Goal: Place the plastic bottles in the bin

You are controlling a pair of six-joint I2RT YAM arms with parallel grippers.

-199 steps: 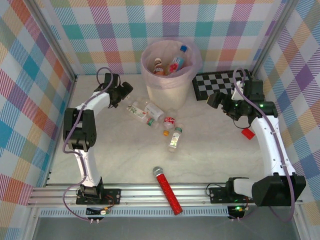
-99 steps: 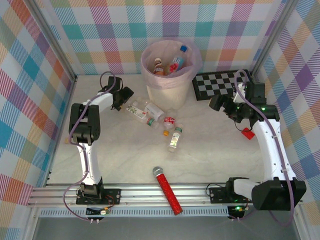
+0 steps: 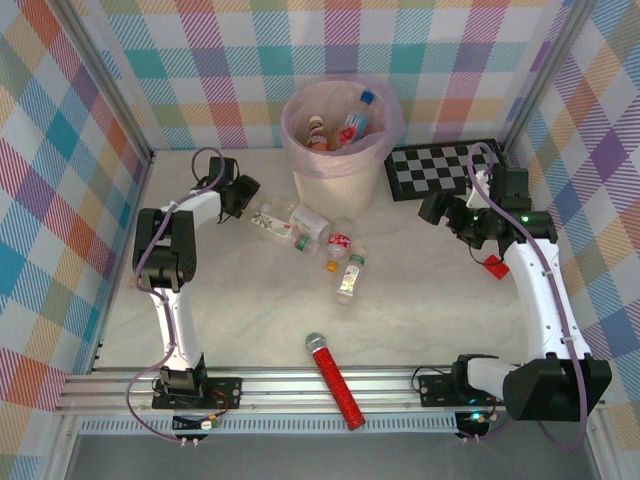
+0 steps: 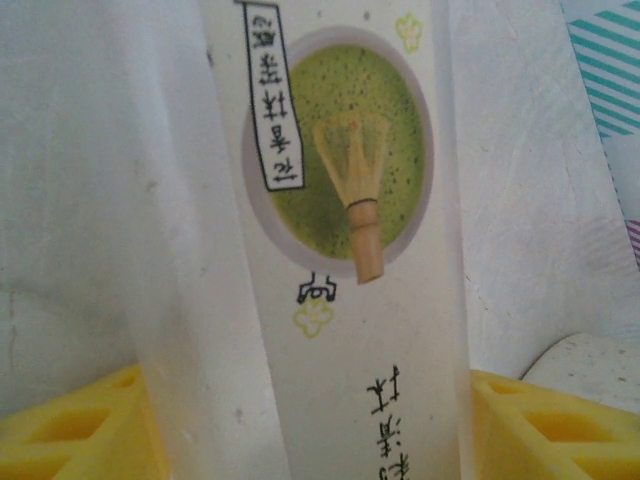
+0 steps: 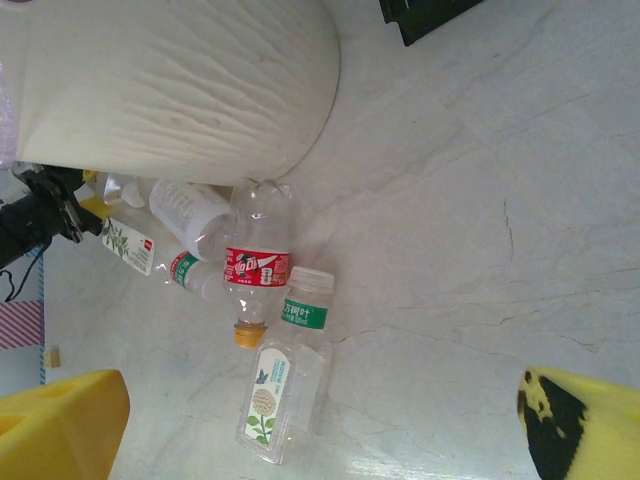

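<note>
The bin point(image 3: 338, 172), cream with a pink bag, stands at the back and holds a few bottles point(image 3: 352, 126). Several plastic bottles lie on the table in front of it. One is red-labelled point(image 3: 338, 243) and one is flat with a flower label point(image 3: 349, 277). My left gripper point(image 3: 249, 204) is at the left end of the cluster, shut on a clear bottle with a white matcha label point(image 4: 340, 250). That bottle sits between the yellow fingers point(image 4: 560, 430). My right gripper point(image 3: 435, 208) hovers open to the right of the bin. Between its fingers point(image 5: 60, 430) I see the cluster point(image 5: 258, 265) below.
A black-and-white checkerboard point(image 3: 440, 168) lies at the back right beside the bin. A red glittery microphone point(image 3: 335, 382) lies near the front rail. A small red object point(image 3: 494, 266) sits under the right arm. Plaid walls close in the sides and back.
The left gripper has drawn its fingers in onto the matcha-label bottle and shifted slightly. The right arm has barely moved and its gripper stays open.
</note>
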